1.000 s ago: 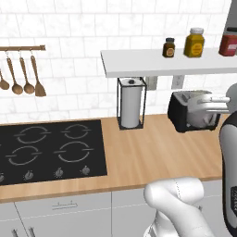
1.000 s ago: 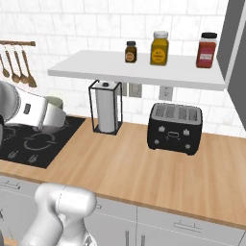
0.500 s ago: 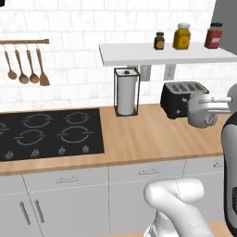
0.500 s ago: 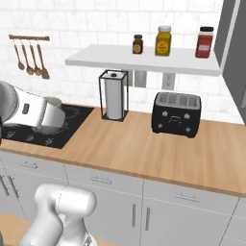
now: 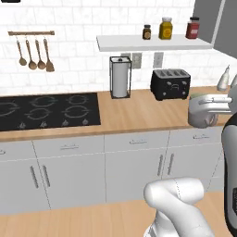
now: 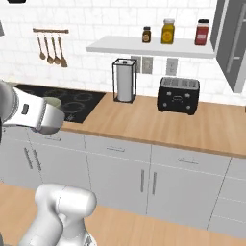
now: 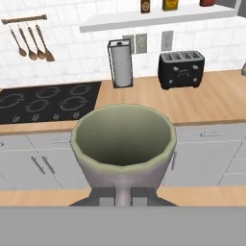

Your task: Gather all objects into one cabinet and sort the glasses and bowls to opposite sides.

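My gripper [image 7: 124, 194] is shut on a grey-beige mug [image 7: 123, 144], one of the glasses, and holds it upright by its near side, well off the counter. In the hand view the mug's open mouth faces me and it looks empty. From the left base view the mug [image 5: 202, 111] hangs at the right, in front of the counter edge; from the right base view the mug [image 6: 54, 111] sits at the left, half behind the white hand. The grey cabinet door [image 6: 234, 44] with its long bar handle stands at the upper right. The bowls are out of view.
The wooden counter [image 5: 134, 118] carries a black toaster [image 5: 170, 84] and a paper towel holder [image 5: 120, 77]. The black cooktop [image 5: 46, 110] lies to the left, with utensils [image 5: 34, 54] hanging above. A white shelf [image 5: 152, 43] holds three jars. White cupboard fronts [image 5: 129, 169] run below.
The whole picture has shifted: the base has backed away from the counter, so the lower cupboard fronts and floor now show. The mug stays in the shut gripper.
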Controlling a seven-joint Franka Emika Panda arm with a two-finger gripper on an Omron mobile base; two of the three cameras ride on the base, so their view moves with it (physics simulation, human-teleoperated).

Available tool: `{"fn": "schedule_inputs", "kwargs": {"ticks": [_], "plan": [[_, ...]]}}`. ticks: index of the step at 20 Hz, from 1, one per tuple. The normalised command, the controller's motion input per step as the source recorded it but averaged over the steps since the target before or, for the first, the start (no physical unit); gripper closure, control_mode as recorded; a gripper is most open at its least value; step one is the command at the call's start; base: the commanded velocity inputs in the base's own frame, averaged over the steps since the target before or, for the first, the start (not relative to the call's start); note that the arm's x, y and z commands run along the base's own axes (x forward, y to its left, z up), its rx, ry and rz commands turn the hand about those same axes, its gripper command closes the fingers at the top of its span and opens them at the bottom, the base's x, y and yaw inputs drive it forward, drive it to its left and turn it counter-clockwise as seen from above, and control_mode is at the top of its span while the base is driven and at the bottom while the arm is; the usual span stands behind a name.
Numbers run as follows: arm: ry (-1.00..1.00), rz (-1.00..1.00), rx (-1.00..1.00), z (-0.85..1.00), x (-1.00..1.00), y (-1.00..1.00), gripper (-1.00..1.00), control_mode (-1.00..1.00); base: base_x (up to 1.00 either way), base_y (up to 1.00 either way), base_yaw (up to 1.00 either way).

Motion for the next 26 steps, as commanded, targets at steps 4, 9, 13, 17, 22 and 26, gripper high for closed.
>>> {"fn": "schedule_inputs", "kwargs": {"ticks": [4,9,13,17,22,26], "plan": [[0.0,0.0,0.0,0.0,0.0,0.0,1.0,1.0,-0.69,-0.38,0.0],[0.0,0.0,0.0,0.0,0.0,0.0,1.0,1.0,-0.57,-0.53,0.0],[0.0,0.0,0.0,0.0,0.0,0.0,1.0,1.0,-0.44,-0.62,0.0],[0.0,0.0,0.0,0.0,0.0,0.0,1.0,1.0,-0.38,-0.7,0.0],[0.0,0.0,0.0,0.0,0.0,0.0,1.0,1.0,-0.4,-0.74,0.0],[0.0,0.0,0.0,0.0,0.0,0.0,1.0,1.0,-0.28,-0.7,0.01]]}}
